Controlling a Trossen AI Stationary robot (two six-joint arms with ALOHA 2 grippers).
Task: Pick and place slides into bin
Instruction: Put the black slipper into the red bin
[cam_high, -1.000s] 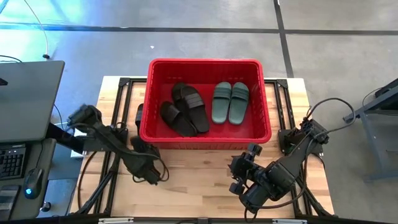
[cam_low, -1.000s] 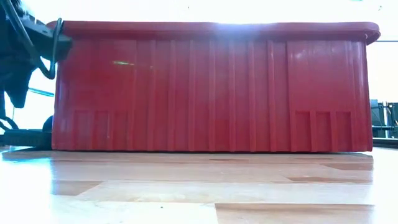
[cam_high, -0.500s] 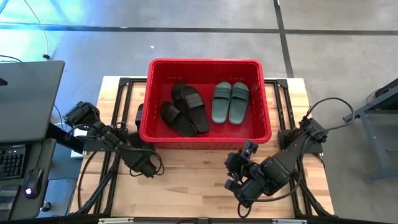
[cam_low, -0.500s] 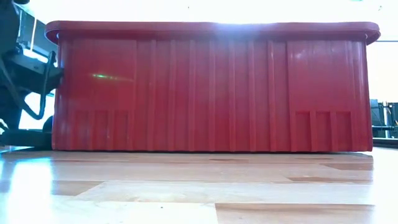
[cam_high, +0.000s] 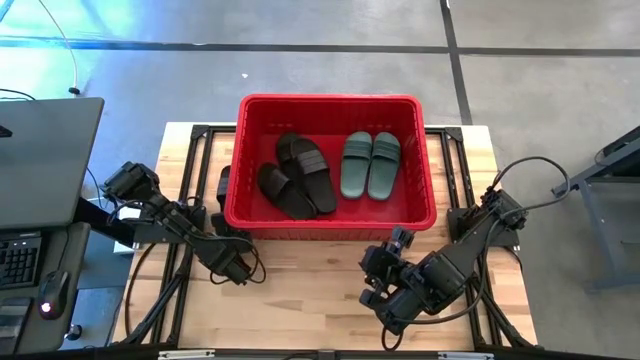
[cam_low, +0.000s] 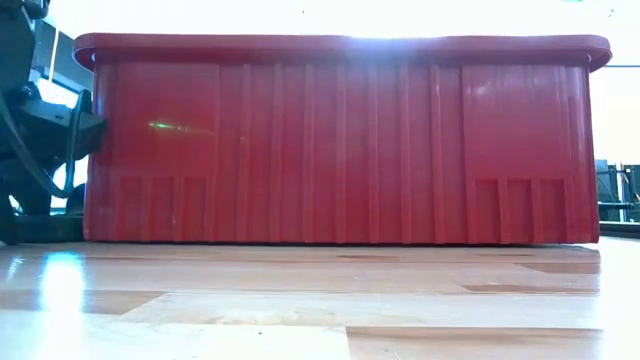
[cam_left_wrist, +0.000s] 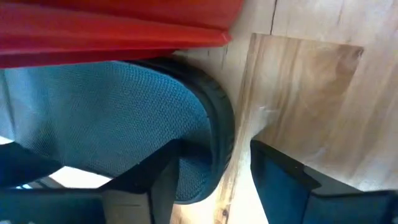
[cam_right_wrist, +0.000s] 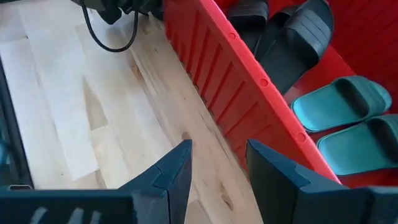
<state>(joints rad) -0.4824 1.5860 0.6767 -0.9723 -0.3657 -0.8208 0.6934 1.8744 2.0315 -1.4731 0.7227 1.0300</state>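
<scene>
A red bin (cam_high: 330, 101) stands at the table's far middle. In it lie two black slides (cam_high: 300, 176) and two green slides (cam_high: 370, 165). Another black slide (cam_left_wrist: 124, 112) lies on the table along the bin's left wall (cam_high: 224, 186), partly under the rim (cam_left_wrist: 112, 28). My left gripper (cam_left_wrist: 214, 180) is open, low at the bin's near left corner (cam_high: 230, 250). One finger is over the slide's footbed and the other is beside its sole. My right gripper (cam_right_wrist: 217, 162) hangs open above the table's near right (cam_high: 372, 280), holding nothing. My left gripper comes slanting down over the end of the black slide, its fingers on either side of the sole's rim (cam_left_wrist: 221, 134). One finger (cam_left_wrist: 163, 177) is over the footbed and the other (cam_left_wrist: 280, 180) is over the table. I cannot tell whether either finger touches the slide.
The bin's tall near wall (cam_low: 340, 140) closes off the far half of the table. Bare wood (cam_high: 310, 290) lies in front of it between the two arms. A laptop and keyboard (cam_high: 30, 190) sit beyond the table's left edge.
My left gripper has come down and moved a little toward the table's far left, in beside the bin's near left corner. It has stayed open. The slides in the bin have not moved.
</scene>
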